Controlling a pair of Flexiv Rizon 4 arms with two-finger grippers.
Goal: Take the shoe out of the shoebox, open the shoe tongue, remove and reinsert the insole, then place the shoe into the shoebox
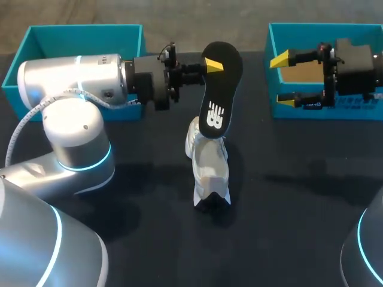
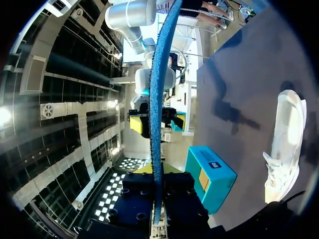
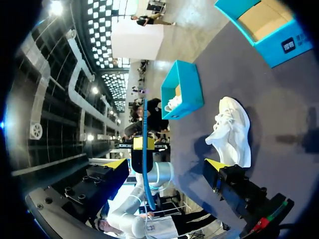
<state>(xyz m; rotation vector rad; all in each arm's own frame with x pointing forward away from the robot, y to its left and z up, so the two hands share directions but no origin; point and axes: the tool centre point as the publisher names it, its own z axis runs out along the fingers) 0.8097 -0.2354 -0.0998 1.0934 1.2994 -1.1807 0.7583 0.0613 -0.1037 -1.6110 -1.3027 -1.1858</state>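
Item: insole [image 1: 218, 89], black with a white mark, held level over mid-counter by the left end effector [image 1: 210, 64], which is clamped on its far end from both faces; the left wrist view shows it edge-on between the fingers. Item: shoe [image 1: 209, 170], white, resting on the counter [image 1: 287, 209] directly beneath, gripped by nothing. From above, the insole's near end overlaps the shoe's far end, and this angle does not show whether the two touch. Right end effector [image 1: 284, 81]: fingers spread wide, holding nothing, hovering over the right shoebox [image 1: 323, 111], well apart from the shoe. Hazards, as judged: the insole is held at one end only, so it may bend or buckle against the collar or tongue when pushed down. The unheld shoe may slide or tip under that push, and a folded insole would end up bunched inside. Steadying the shoe with the right end effector would likely lessen all three. Surface: dark, matte and flat, probably offering only modest grip to the sole. Room: left shoebox [image 1: 36, 48] at the far left corner, the right one at the far right, with the shoe between them and well apart from both.
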